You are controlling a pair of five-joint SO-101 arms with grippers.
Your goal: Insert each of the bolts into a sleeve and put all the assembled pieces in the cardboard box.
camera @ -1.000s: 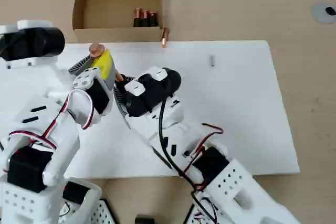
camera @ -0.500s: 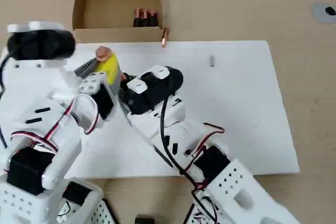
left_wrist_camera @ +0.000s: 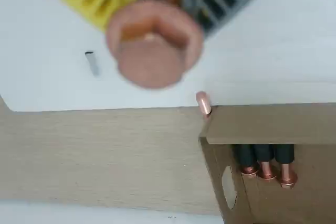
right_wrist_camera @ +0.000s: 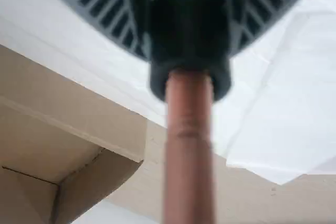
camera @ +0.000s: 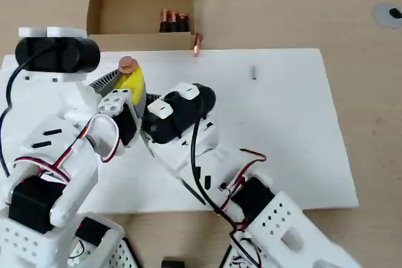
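Note:
My left gripper (camera: pixel 130 78) is shut on a copper bolt (camera: pixel 127 64), its head (left_wrist_camera: pixel 154 40) sticking out between the yellow and grey fingers. Close beside it, my right gripper (camera: pixel 146 114) is shut on a black sleeve (right_wrist_camera: pixel 190 40), and a copper shaft (right_wrist_camera: pixel 189 150) pokes out of the sleeve's end. The two grippers meet at the left of the white sheet, just in front of the cardboard box (camera: pixel 103 10). Three assembled pieces (camera: pixel 174 21) lie in the box, also seen from the left wrist (left_wrist_camera: pixel 265 161). A loose bolt (camera: pixel 197 43) leans at the box's front right corner.
The white sheet (camera: pixel 282 130) covers the table's middle. A small grey piece (camera: pixel 254 72) lies on it toward the right. A round grey fitting (camera: pixel 388 14) sits at the far right of the wooden table. The box corner (right_wrist_camera: pixel 63 145) is near the right gripper.
The left arm has swung to the right, carrying the bolt head a little rightward toward the right gripper. The right gripper has shifted slightly left.

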